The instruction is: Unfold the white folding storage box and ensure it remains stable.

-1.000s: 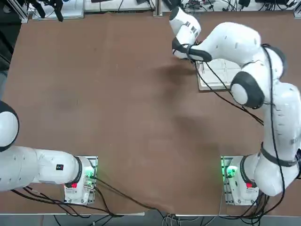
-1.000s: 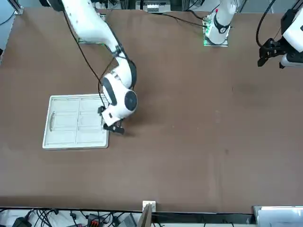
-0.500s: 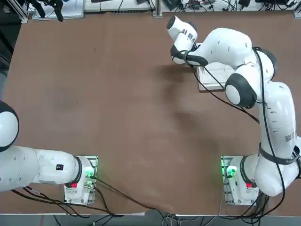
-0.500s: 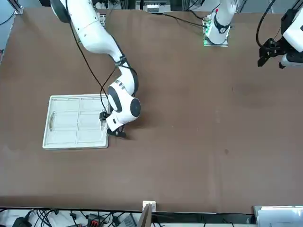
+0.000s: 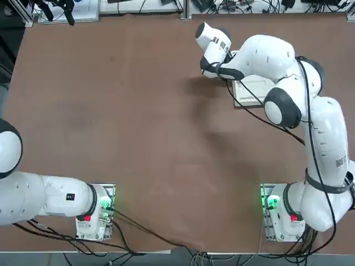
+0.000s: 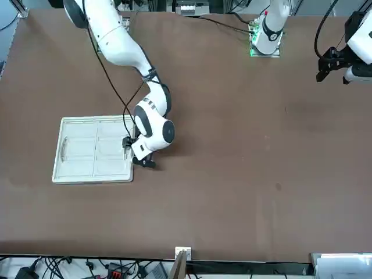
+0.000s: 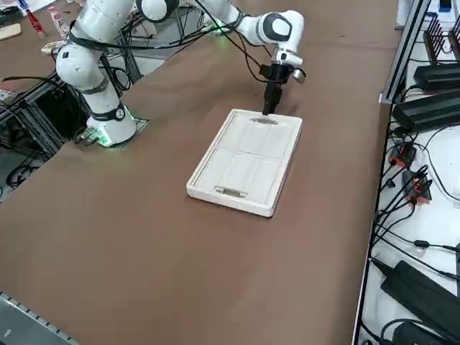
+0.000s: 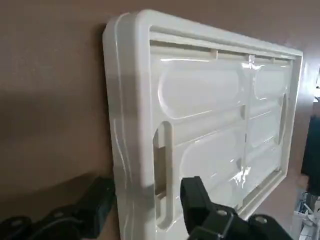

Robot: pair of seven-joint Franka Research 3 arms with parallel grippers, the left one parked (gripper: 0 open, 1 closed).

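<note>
The white folding storage box (image 6: 93,149) lies collapsed flat near the left edge of the brown table (image 6: 244,174) in the front view. At its right short rim sits the right gripper (image 6: 139,158), fingers apart and straddling that rim, one finger (image 8: 97,205) outside on the table side, the other over the box's inner panel.

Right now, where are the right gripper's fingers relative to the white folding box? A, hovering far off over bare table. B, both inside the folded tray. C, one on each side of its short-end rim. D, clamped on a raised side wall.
C: in the wrist view the right gripper straddles the rim of the white folding storage box, one finger outside over the table, the other above the flat panels.
</note>
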